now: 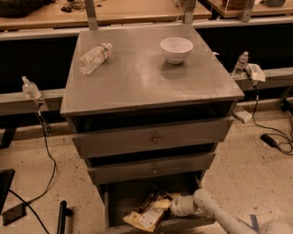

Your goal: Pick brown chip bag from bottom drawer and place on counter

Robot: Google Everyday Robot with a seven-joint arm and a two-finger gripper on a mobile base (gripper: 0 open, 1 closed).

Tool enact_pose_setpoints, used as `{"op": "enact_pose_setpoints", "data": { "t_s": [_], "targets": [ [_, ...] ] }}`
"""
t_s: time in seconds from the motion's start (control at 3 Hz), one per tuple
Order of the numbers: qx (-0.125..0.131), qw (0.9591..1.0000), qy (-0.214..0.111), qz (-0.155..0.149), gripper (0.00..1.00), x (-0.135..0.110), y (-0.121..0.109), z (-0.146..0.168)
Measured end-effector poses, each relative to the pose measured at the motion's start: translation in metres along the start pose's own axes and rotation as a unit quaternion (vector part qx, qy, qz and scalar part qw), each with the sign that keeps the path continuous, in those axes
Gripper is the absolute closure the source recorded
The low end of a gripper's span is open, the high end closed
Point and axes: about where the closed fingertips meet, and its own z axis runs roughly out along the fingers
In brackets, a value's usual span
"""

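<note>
The bag [147, 214] is found lying in the drawer [122, 199], which is pulled open at the foot of the cabinet. It's dark brown with pale yellowish edges, and a white label panel is turned up. One end of it is tucked right against the gripper [165, 204], and the rest is spread away from the gripper toward the drawer's front corner. The gripper is down inside the drawer, brought in from the lower right of the picture on a white arm [215, 214]. Whether the bag is actually clamped or just touched can't be told, since that spot is lost in shadow and crinkles.

Straight above the gripper, two shallower drawers [153, 153] with small round knobs are seen, both only slightly pulled out. Higher up again, the counter [142, 82] is laid out flat and grey. On it, a white bowl [176, 49] is set more or less in line above the gripper. A clear bottle [94, 58] is lying on its side well off toward the far corner. Further back, beyond the counter, a light-wood tabletop [128, 10] is visible.
</note>
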Motion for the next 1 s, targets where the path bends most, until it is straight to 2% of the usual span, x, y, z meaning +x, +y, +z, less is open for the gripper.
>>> {"op": "enact_pose_setpoints", "data": {
  "t_s": [0.33, 0.67, 1.0],
  "targets": [
    [0.022, 0.9997, -0.003, -0.011, 0.65, -0.001, -0.017, -0.007],
    [0.06, 0.9978, -0.008, -0.028, 0.88, 0.004, -0.051, -0.03],
    [0.102, 0.994, -0.004, -0.039, 1.0, 0.013, -0.087, -0.067]
  ]
}}
